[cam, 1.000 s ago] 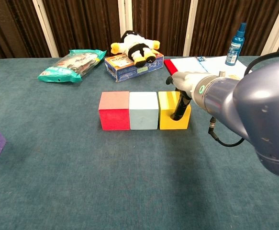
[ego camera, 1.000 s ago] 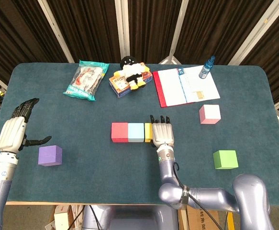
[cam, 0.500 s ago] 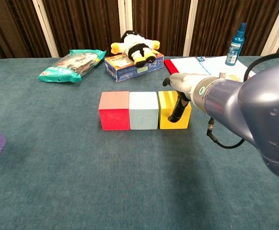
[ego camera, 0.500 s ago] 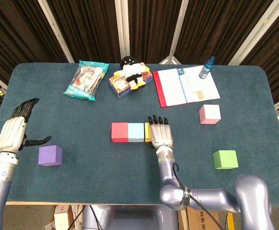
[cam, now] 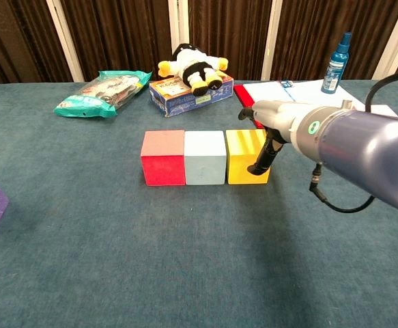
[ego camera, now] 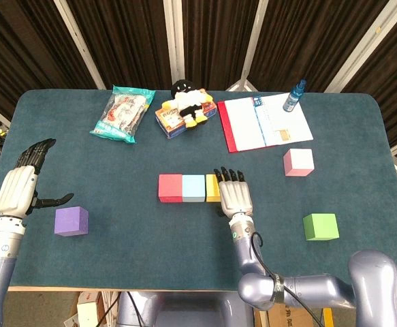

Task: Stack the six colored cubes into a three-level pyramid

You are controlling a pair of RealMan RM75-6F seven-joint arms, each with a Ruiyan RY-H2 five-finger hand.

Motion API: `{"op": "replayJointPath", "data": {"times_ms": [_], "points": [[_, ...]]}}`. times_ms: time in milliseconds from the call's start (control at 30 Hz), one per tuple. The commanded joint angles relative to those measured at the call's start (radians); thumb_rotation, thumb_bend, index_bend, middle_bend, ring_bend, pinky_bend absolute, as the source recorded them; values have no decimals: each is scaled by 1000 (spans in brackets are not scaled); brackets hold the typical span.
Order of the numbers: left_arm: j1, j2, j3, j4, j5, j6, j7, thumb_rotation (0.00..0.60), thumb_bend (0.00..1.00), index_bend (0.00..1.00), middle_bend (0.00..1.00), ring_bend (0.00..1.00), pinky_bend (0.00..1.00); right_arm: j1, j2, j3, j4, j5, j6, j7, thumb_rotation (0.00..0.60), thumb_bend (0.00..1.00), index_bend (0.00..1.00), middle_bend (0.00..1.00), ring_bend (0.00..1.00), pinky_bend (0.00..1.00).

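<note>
Since a second ago, drawn back rightward off the yellow cube: right hand, fingers extended, now only over its right edge, gripping nothing. Probably light, stiff, matte foam; best pinched across opposite flat faces. Left of that hand, touching in a row: light-blue cube, red cube. Left hand open, beside purple cube.

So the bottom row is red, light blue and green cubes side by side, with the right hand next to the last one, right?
Not quite: the third cube is yellow, not green, as the chest view shows. It sits beside the light blue cube and red cube, with the right hand next to it. The green cube lies apart.
</note>
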Motion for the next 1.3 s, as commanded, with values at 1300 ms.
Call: {"op": "replayJointPath", "data": {"times_ms": [1300], "points": [[9,7,2,-26,26,20,8,600,48,0,45,0,0,-118,69,-119,-92,-5,8,60,600,341,0,41,0,0]]}}
